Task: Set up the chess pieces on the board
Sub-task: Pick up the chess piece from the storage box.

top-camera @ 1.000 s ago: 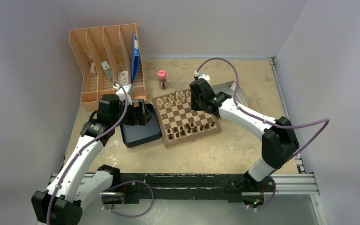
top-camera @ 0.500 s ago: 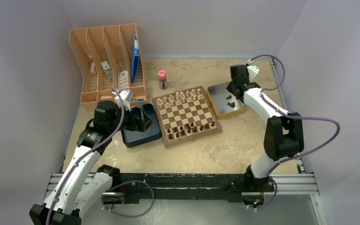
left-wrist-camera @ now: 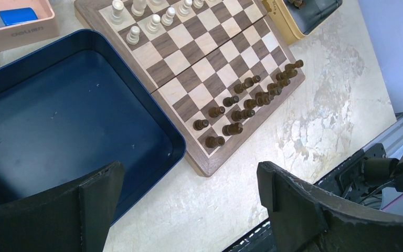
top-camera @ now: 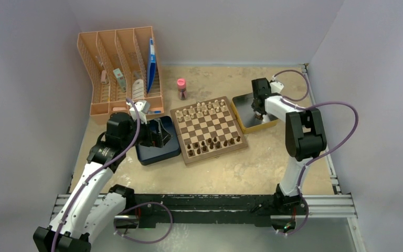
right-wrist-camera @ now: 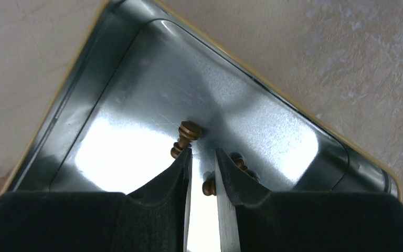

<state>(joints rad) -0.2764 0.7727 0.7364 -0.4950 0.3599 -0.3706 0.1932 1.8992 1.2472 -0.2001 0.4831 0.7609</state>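
Table (top-camera: 231,168), sandy top, everything placed off the board (top-camera: 208,126), which sits mid-table, turned a bit.

Orange file rack (top-camera: 116,52), far-left of the board, against the back wall.

Left arm reaches in from the board's near-left. Right arm is folded back, to the right of the board.

Dark blue box (left-wrist-camera: 57,131), touching or just beside the board's left edge, lid off.

Yellow-rimmed metal tin (right-wrist-camera: 136,79), just beside the board's right edge.

Left gripper (left-wrist-camera: 189,173): fingers spread wide, nothing between them, hanging over the blue box at the board's left side.

Right gripper (right-wrist-camera: 203,153): down inside the tin right of the board, fingers nearly together with a slim gap. One dark piece (right-wrist-camera: 208,186) shows in that gap; can't tell if it's pinched.

Pink bottle (top-camera: 181,88), upright, past the board's far-left corner.

Pale pieces (top-camera: 202,109) along the board's far edge.

Dark chess pieces (left-wrist-camera: 244,97): two uneven rows on the board's near edge. More lie loose in the tin: one on its side (right-wrist-camera: 184,137) by the left finger, another (right-wrist-camera: 239,161) against the right finger.
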